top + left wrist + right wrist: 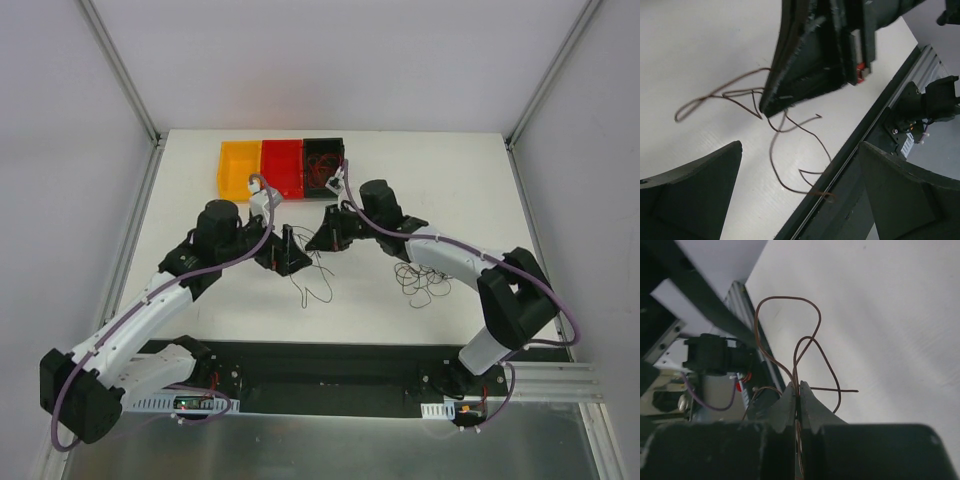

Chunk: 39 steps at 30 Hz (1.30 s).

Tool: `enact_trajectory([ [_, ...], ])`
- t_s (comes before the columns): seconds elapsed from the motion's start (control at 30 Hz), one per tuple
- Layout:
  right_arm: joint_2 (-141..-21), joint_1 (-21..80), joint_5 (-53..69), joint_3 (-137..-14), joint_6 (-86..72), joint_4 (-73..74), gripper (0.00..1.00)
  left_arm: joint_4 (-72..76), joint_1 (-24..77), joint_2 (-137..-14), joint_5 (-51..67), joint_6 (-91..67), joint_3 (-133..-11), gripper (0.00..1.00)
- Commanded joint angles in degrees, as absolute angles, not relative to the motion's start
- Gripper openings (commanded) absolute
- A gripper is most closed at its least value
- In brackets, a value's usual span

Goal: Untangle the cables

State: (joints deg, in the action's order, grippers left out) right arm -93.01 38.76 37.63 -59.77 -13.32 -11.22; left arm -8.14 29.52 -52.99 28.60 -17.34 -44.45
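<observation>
On the white bench (460, 190) we see three bins in a touching row. The yellow bin (238, 168) sits beyond the left fingers (288, 254), the red bin (282, 162) is beside it, and the black bin (323, 142) sits just past the right fingers (327, 234).

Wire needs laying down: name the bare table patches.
Bare: table right of the black bin; table left of the yellow bin. Crowded: centre, around the brown wire and the dark wire tangle beside the right arm.
</observation>
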Motion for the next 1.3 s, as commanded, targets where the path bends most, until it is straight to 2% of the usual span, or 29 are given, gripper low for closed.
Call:
enact_trajectory([
  [0.0, -87.46, 38.67, 49.30, -56.61, -21.26, -22.13, 0.00, -4.04, 29.18, -57.91, 30.77, -16.17, -47.81, 0.99],
  [0.1, -86.14, 38.15, 50.18, -54.06, -27.31, -28.36, 0.00, -3.96, 30.67, -60.20, 30.76, -16.17, -48.34, 0.95],
  [0.27, -86.22, 37.44, 49.92, -49.93, -38.74, -41.38, 0.00, -3.87, 34.36, -63.45, 28.22, -17.31, -49.57, 0.76],
  [0.47, -86.66, 37.09, 48.87, -48.34, -42.10, -45.00, 0.00, 2.72, 36.03, -65.39, 27.16, -21.97, -49.74, 0.59],
  [0.53, -86.14, 36.83, 48.17, -47.90, -42.54, -45.00, 0.00, 3.60, 36.30, -65.65, 25.94, -22.76, -50.18, 0.43],
  [0.67, -84.47, 36.56, 46.41, -46.76, -43.50, -45.09, 0.00, 3.17, 36.39, -65.92, 21.46, -22.94, -50.19, 0.00],
  [0.7, -83.77, 36.21, 45.45, -46.32, -43.42, -44.39, 0.02, 2.99, 36.39, -65.66, 19.79, -23.03, -50.01, 0.00],
  [0.73, -82.72, 35.43, 44.40, -45.88, -43.07, -43.08, 0.11, 2.73, 36.39, -65.57, 18.38, -22.77, -49.92, 0.00],
  [0.77, -81.66, 34.20, 43.34, -45.44, -42.20, -40.63, 0.28, 2.38, 36.39, -65.48, 16.54, -22.42, -50.01, 0.00],
  [0.8, -80.26, 32.88, 42.29, -44.66, -40.97, -38.08, 0.37, 1.68, 36.39, -65.57, 14.78, -21.89, -50.36, 0.00],
  [0.87, -75.79, 28.67, 39.21, -42.64, -36.94, -32.73, 0.53, 0.27, 36.21, -66.44, 10.22, -20.66, -52.28, 0.00],
  [0.93, -70.60, 25.50, 34.65, -40.96, -30.88, -24.31, 0.64, -2.36, 35.86, -68.02, 6.09, -18.99, -55.09, 0.00],
  [1.0, -66.12, 23.48, 27.55, -40.69, -22.63, -13.93, 0.70, -2.64, 34.81, -70.39, 0.38, -16.97, -58.08, 0.00],
  [1.1, -60.66, 22.24, 17.96, -40.69, -13.21, -3.19, 0.72, -1.85, 32.70, -75.83, -7.97, -14.78, -64.40, 0.00],
  [1.27, -54.85, 18.91, 13.71, -38.24, -7.56, -0.35, 0.73, 13.23, 30.15, -89.80, -22.22, 2.07, -71.97, 0.00],
])
